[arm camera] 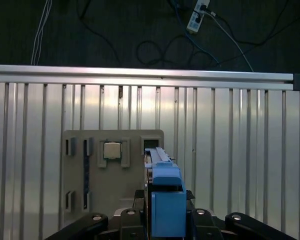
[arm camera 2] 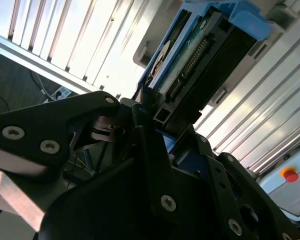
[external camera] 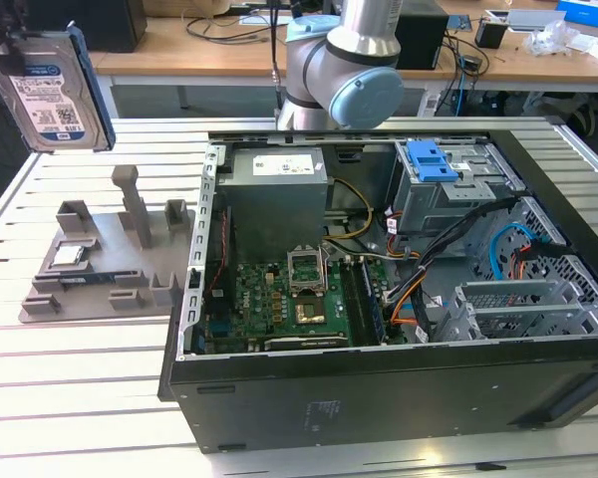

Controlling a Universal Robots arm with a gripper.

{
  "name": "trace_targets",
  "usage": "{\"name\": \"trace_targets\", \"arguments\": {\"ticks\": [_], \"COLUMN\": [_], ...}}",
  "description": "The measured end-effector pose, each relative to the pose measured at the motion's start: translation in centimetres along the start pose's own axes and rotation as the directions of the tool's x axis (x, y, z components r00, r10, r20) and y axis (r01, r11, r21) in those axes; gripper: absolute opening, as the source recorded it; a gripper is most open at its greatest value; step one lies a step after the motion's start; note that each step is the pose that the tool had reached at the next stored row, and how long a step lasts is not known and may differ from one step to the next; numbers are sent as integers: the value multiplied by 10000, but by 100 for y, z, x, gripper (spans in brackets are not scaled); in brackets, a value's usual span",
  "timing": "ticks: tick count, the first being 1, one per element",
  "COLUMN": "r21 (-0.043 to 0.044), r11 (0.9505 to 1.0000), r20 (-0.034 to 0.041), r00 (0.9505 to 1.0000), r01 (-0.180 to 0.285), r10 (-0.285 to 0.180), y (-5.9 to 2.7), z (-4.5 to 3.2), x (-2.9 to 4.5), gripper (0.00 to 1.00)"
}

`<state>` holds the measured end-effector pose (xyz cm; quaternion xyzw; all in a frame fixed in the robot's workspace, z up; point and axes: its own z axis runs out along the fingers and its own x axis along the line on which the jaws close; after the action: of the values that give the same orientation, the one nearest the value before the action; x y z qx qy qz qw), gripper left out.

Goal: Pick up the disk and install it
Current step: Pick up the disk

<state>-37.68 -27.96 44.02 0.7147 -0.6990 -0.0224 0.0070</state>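
Raised high above slatted aluminium table (external camera: pixel 80 398), at 10 o'clock from open computer case (external camera: pixel 379 398). Clamped in black claw (arm camera 2: pixel 152 107): disk (external camera: pixel 50 95), near upright, flat silvery-grey metal, blue plastic rails, blue-and-white label.

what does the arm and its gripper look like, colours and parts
The arm is built of smooth silver-grey metal tubes, with rounded joints capped in pale blue. The gripper is matte black; its fingers are flat, angular linkage plates fastened with small silver screw heads, seen in both wrist views.
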Motion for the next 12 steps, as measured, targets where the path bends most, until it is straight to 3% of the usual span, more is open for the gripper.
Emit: {"name": "trace_targets", "arguments": {"ticks": [12], "r21": [1], "r11": [10000], "r20": [1], "r00": [10000], "r01": [0], "r10": [0], "y": [11], "z": [-262], "x": [-6], "gripper": [36]}}
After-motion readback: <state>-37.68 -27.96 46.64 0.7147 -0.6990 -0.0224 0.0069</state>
